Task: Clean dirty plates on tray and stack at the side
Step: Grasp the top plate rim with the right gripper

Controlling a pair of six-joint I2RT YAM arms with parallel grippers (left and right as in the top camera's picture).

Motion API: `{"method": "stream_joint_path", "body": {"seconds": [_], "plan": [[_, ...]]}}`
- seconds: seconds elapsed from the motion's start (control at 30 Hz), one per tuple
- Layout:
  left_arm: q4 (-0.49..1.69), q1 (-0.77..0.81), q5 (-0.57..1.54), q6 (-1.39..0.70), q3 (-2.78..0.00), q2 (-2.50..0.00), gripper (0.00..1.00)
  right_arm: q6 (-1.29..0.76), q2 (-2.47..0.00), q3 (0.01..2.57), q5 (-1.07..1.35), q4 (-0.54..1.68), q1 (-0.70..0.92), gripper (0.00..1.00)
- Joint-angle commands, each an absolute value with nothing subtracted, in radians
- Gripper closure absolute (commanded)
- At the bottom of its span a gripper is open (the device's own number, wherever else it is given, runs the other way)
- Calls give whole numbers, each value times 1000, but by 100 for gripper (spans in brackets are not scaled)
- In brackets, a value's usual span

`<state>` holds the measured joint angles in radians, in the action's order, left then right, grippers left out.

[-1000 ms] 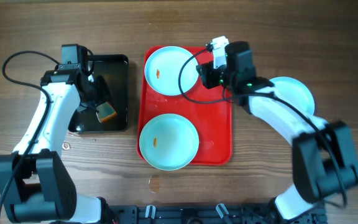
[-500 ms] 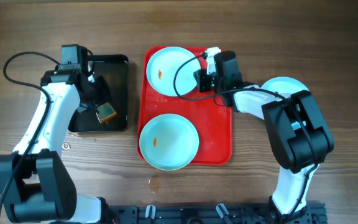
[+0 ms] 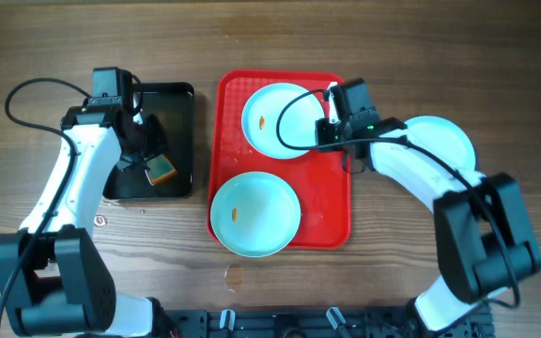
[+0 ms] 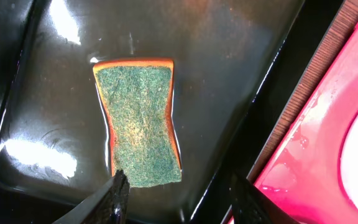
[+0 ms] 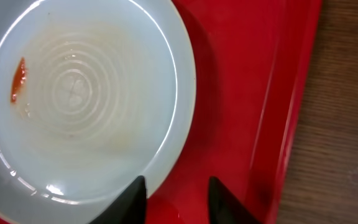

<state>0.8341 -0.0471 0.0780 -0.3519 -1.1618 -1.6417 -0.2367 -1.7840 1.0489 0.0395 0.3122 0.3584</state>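
The red tray (image 3: 332, 202) holds two pale plates. The far plate (image 3: 280, 120) has an orange smear left of its centre; the near plate (image 3: 255, 213) has one too. A third plate (image 3: 444, 141) lies on the table to the right, partly under my right arm. My right gripper (image 3: 329, 120) is open at the far plate's right rim. In the right wrist view (image 5: 178, 198) one finger is over the plate (image 5: 86, 99) and the other over the tray (image 5: 247, 93). My left gripper (image 3: 148, 158) is open and empty, just short of the sponge (image 4: 138, 124).
A black tray (image 3: 172, 103) stands left of the red one, wet, with the green and orange sponge (image 3: 161, 169) lying in it. A black cable (image 3: 289, 103) loops over the far plate. The red tray's edge (image 4: 328, 143) shows in the left wrist view.
My right gripper reached the far plate's right rim, and the plate has slid right and toward the front of the tray with it. The left arm and sponge have not moved.
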Motion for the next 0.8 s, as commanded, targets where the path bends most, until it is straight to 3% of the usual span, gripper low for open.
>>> {"method": "stream_joint_path", "body": {"seconds": [0.0, 0.33, 0.47, 0.57, 0.77], "plan": [[834, -50, 93, -344, -1175, -1625, 47, -235, -1741, 1047, 10, 324, 360, 60], [827, -50, 25, -344, -1161, -1632, 45, -179, -1756, 1047, 105, 336, 360, 56], [764, -50, -64, -380, -1099, -1639, 50, -157, -1732, 1048, 106, 381, 360, 55], [665, -50, -64, -402, -1029, -1652, 62, -118, -1701, 1058, 107, 428, 359, 55], [557, -50, -60, -404, -942, -1728, 73, -105, -1633, 1079, 112, 467, 359, 54]]}}
